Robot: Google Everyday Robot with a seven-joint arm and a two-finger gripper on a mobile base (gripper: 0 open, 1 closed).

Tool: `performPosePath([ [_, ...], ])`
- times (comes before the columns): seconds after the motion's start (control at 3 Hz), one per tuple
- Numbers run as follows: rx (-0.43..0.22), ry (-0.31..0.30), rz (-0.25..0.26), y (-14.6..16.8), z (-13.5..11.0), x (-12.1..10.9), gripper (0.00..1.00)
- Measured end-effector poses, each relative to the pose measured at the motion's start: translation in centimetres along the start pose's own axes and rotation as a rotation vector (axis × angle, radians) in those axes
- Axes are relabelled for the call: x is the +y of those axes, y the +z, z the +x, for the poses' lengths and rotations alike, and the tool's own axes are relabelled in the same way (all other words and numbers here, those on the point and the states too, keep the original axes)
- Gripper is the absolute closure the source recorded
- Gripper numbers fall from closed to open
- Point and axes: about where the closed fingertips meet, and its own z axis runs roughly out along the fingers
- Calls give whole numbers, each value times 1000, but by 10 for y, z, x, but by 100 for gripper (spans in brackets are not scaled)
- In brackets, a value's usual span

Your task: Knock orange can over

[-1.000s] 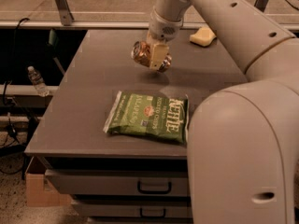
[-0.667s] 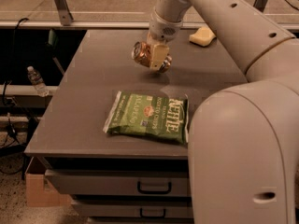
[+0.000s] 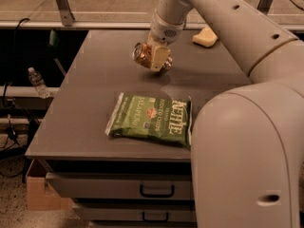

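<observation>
Dark grey table (image 3: 85,108) with drawers (image 3: 118,186) beneath, set against a dim floor and a rail. Item one, far left of the green chip bag (image 3: 151,119) and off the table: a clear water bottle (image 3: 37,82) on a low ledge, with a cardboard box (image 3: 37,191) on the floor below it. Item two, the chip bag itself, lying flat near the front edge. Item three, behind the bag and well apart from it: the orange can (image 3: 141,54), tipped far from upright, its silver end facing left and toward the camera. Item four, the gripper (image 3: 160,63), touching the can on its right side. Whether the claw is spread or pinching the can cannot be told. Item five, behind and right of the bag: a yellow sponge (image 3: 205,36) by the far edge. Item six, right of the bag: the robot's pale body (image 3: 247,160). Status, by judgement: the tipping looks well advanced. What is left is the can lying flat on the table and the gripper drawn clear.
</observation>
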Motion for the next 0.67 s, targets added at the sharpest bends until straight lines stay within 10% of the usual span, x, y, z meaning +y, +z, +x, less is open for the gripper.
performPosePath([
  [0.67, -4, -15, 3, 2, -2, 2, 0],
])
